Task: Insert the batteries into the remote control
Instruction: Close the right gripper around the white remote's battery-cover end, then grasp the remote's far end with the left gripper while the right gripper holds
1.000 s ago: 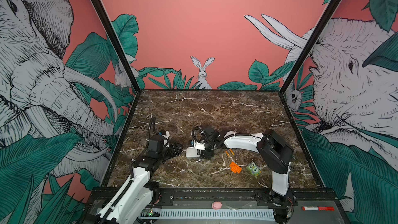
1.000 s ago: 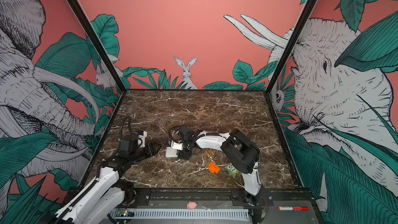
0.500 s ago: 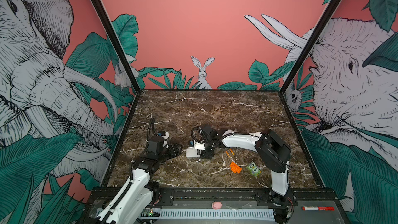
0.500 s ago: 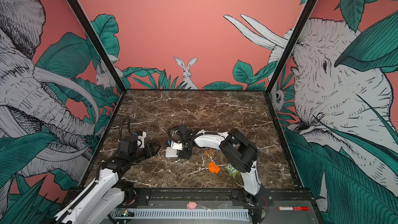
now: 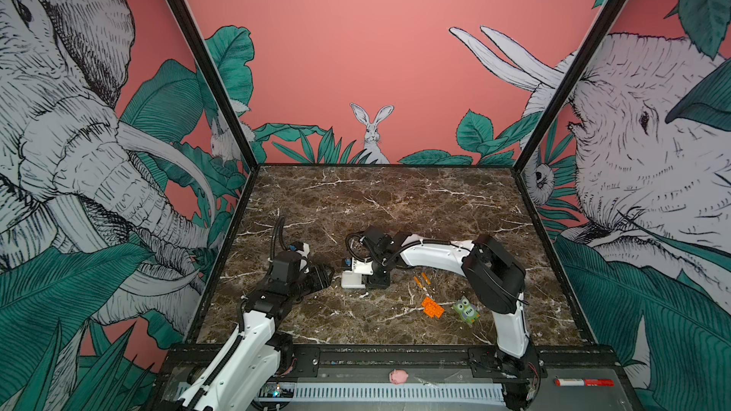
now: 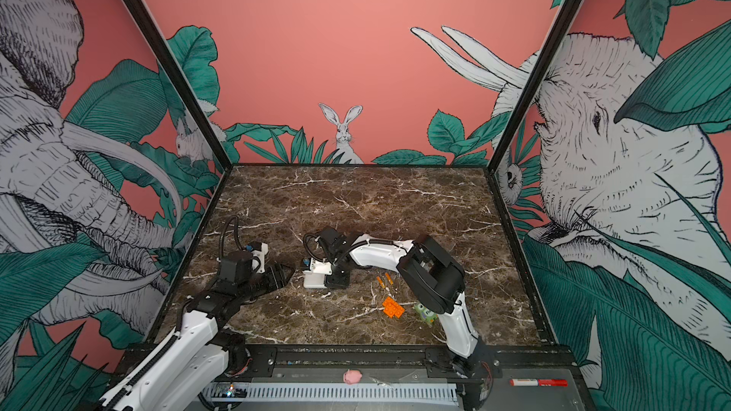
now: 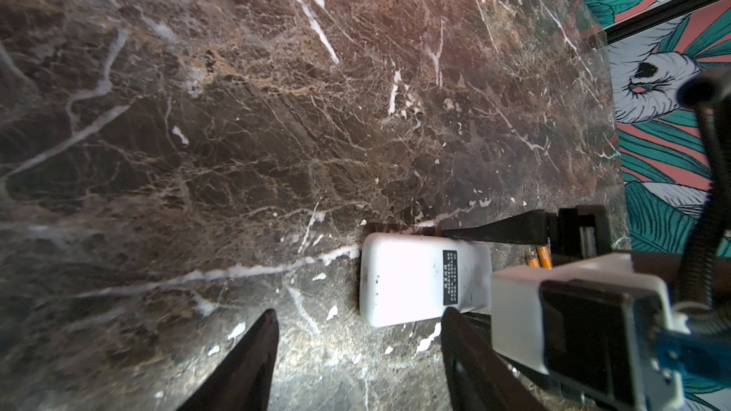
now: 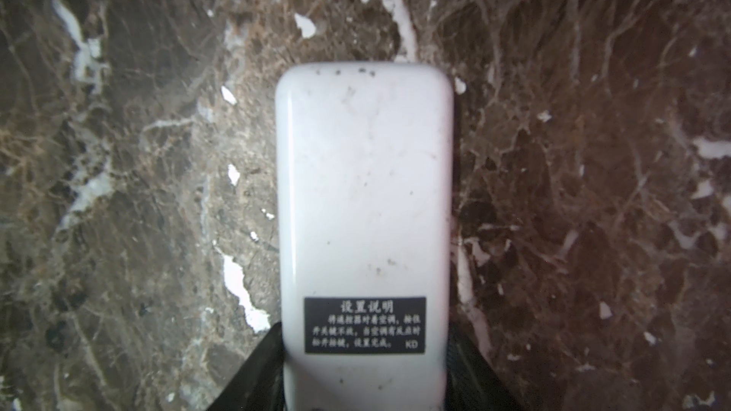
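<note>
The remote control (image 5: pixel 351 279) (image 6: pixel 313 279) lies face down on the marble, its white back and black label (image 8: pixel 364 325) up. My right gripper (image 5: pixel 374 280) (image 6: pixel 335 279) (image 8: pixel 364 328) is shut on its label end, one finger (image 8: pixel 265 361) pressed to each long side. Two orange batteries (image 5: pixel 421 279) (image 6: pixel 384 281) (image 7: pixel 538 260) lie side by side on the table just right of that gripper. My left gripper (image 5: pixel 326 272) (image 6: pixel 286 270) (image 7: pixel 362 316) stands open, holding nothing, its fingertips (image 7: pixel 271 320) just short of the remote (image 7: pixel 407 278).
An orange studded brick (image 5: pixel 432 307) (image 6: pixel 392 307) and a green owl toy (image 5: pixel 466 310) (image 6: pixel 425 315) sit toward the front right, near the right arm's base. A pink lump (image 5: pixel 397 376) and a red marker (image 5: pixel 583 382) lie on the front rail.
The right gripper's jaws have closed in on the remote's sides, and its wrist has edged slightly left. The left arm has stayed put.
</note>
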